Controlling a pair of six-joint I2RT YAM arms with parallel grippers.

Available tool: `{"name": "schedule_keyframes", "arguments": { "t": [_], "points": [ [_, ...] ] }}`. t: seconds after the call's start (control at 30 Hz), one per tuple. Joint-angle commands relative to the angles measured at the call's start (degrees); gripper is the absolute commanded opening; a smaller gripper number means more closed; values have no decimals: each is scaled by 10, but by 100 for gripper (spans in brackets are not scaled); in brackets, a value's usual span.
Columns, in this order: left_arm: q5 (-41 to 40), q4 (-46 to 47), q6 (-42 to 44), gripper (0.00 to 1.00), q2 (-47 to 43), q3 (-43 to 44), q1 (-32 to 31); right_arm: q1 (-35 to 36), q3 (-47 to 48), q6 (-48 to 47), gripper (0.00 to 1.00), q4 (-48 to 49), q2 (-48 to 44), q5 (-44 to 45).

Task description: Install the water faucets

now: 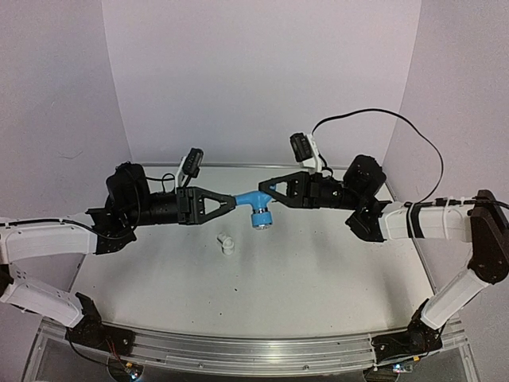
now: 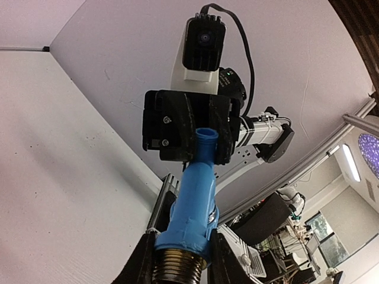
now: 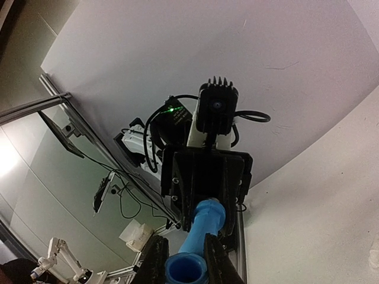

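Observation:
The blue tap hangs in mid-air over the table's middle, held between both grippers, its round greyish end pointing down. My left gripper is shut on one end of it; in the left wrist view the fingers clamp the tap at its threaded metal collar. My right gripper is shut on the other end; in the right wrist view its fingers flank the tap's open blue mouth. The tiny white fitting lies on the table below, apart from both grippers.
The white table is walled by white panels at the back and sides. A black cable loops above the right arm. An aluminium rail runs along the near edge between the arm bases.

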Motion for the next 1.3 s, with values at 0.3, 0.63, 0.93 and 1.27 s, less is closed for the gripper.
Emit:
{"name": "schedule_keyframes", "arguments": {
  "t": [0.3,0.63,0.93,1.27],
  "points": [
    [-117,-106,102,0,-55,0,-2,3,66,-18,64,-148,57,-6],
    [-108,-118,92,0,-30,6,-2,29,109,-24,43,-156,107,-33],
    [-100,-118,89,0,-19,11,-2,42,126,-23,17,-151,138,-34],
    [-108,-118,85,0,-31,5,-3,47,111,-24,33,-142,139,-55]
  ]
}}
